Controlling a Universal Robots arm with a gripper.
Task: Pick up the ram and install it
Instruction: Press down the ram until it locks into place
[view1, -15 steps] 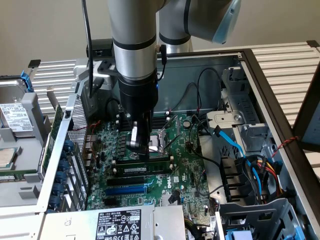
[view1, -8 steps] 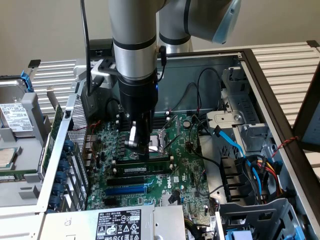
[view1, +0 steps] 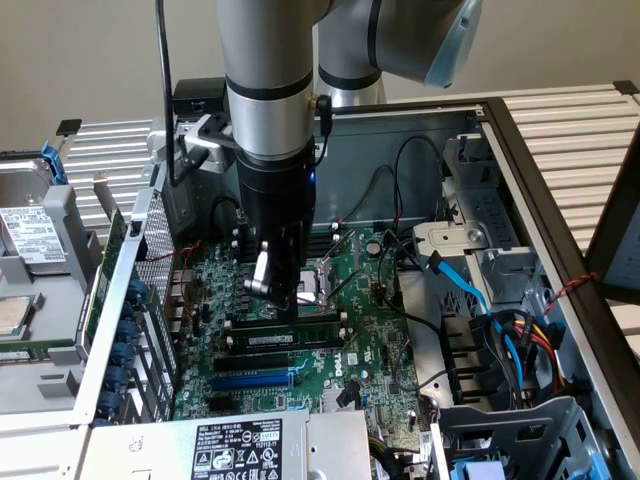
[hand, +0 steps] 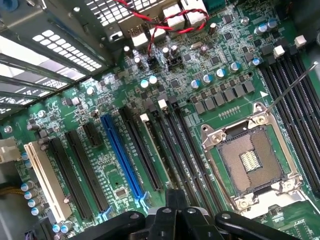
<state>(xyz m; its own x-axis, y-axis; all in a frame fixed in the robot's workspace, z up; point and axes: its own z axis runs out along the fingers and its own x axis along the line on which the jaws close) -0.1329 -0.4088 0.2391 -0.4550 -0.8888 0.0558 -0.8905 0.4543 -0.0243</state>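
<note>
Inside the open PC case, the gripper (view1: 281, 290) hangs low over the motherboard (view1: 365, 335), fingers pressed together with nothing between them. The ram (view1: 290, 338) already sits in a black slot just below the gripper (green stick, white label facing the exterior camera). The empty CPU socket (hand: 250, 162) with its metal frame is right beside it.

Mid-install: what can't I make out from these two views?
- Exterior view: ram standing in a slot; end latches too small to judge seating.
- Exterior view: gripper tips blend into dark parts behind; any contact unclear.
- Wrist view: gripper cut off by the frame edge.
</note>
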